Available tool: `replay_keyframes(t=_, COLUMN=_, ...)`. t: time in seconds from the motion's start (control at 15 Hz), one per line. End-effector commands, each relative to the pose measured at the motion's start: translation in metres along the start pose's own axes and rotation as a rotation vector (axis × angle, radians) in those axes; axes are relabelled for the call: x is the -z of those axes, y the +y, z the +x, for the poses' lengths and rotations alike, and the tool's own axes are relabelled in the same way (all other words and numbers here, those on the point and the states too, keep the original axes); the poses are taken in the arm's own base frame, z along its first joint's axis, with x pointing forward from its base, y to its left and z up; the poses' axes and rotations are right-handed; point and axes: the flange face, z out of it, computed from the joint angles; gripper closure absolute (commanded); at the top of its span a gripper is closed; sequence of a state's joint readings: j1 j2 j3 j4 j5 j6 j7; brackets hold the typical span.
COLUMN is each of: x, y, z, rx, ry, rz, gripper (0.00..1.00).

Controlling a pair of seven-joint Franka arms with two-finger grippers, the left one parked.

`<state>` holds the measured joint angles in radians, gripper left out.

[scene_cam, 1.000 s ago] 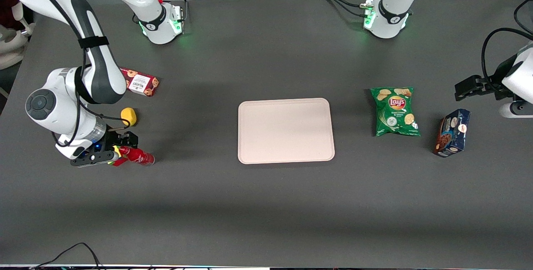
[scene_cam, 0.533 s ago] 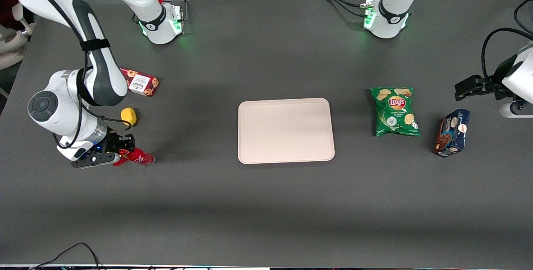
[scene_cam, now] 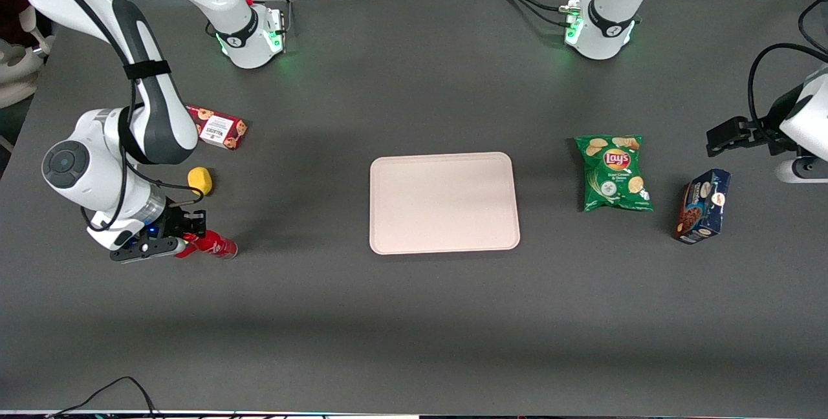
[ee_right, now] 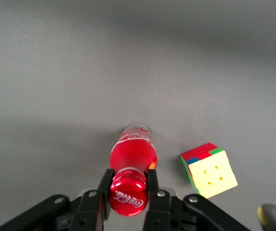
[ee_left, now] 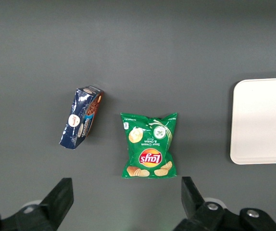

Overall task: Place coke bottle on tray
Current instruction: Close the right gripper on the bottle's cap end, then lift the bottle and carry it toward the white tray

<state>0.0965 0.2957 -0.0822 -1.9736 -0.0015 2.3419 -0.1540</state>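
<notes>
The coke bottle (scene_cam: 217, 246) has a red cap, a red label and a clear base, and stands toward the working arm's end of the table. My right gripper (scene_cam: 191, 236) is shut on its cap end. In the right wrist view the two fingers (ee_right: 104, 187) press on either side of the red cap, and the bottle (ee_right: 133, 155) stands upright on the table below the gripper (ee_right: 127, 186). The pale beige-pink tray (scene_cam: 444, 202) sits at mid-table, well apart from the bottle, with nothing on it. Its edge also shows in the left wrist view (ee_left: 265, 120).
A red, yellow and green puzzle cube (ee_right: 208, 169) sits close beside the bottle. A red cookie box (scene_cam: 217, 127) and a yellow lump (scene_cam: 200, 179) lie near my arm. A green Lay's bag (scene_cam: 613, 172) and a blue box (scene_cam: 703, 205) lie toward the parked arm's end.
My gripper has come down over the bottle's cap end and closed on it. The cube, partly visible a second ago in the front view, is now covered by the gripper.
</notes>
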Motion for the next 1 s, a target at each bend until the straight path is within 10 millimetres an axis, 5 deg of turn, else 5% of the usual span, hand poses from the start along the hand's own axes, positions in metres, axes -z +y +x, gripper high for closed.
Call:
replay_keyframes(t=0.0, x=0.059, y=-0.002, z=0.003, rx=0.02, ry=-0.003, rz=0.004, gripper=1.0)
replay_keyframes(t=0.4, x=0.205, y=-0.027, z=0.01, rx=-0.009, ry=-0.165, rz=0.097, gripper=1.0)
replay_keyframes(t=0.53, x=0.242, y=-0.052, z=0.011, rx=-0.016, ry=-0.169, rz=0.104, gripper=1.0)
replay_keyframes(t=0.73, x=0.274, y=-0.105, z=0.012, rx=-0.067, ry=-0.16, rz=0.106, gripper=1.0)
replay_keyframes(t=0.93, x=0.279, y=-0.177, z=0.015, rx=-0.148, ry=-0.163, rz=0.114, gripper=1.0)
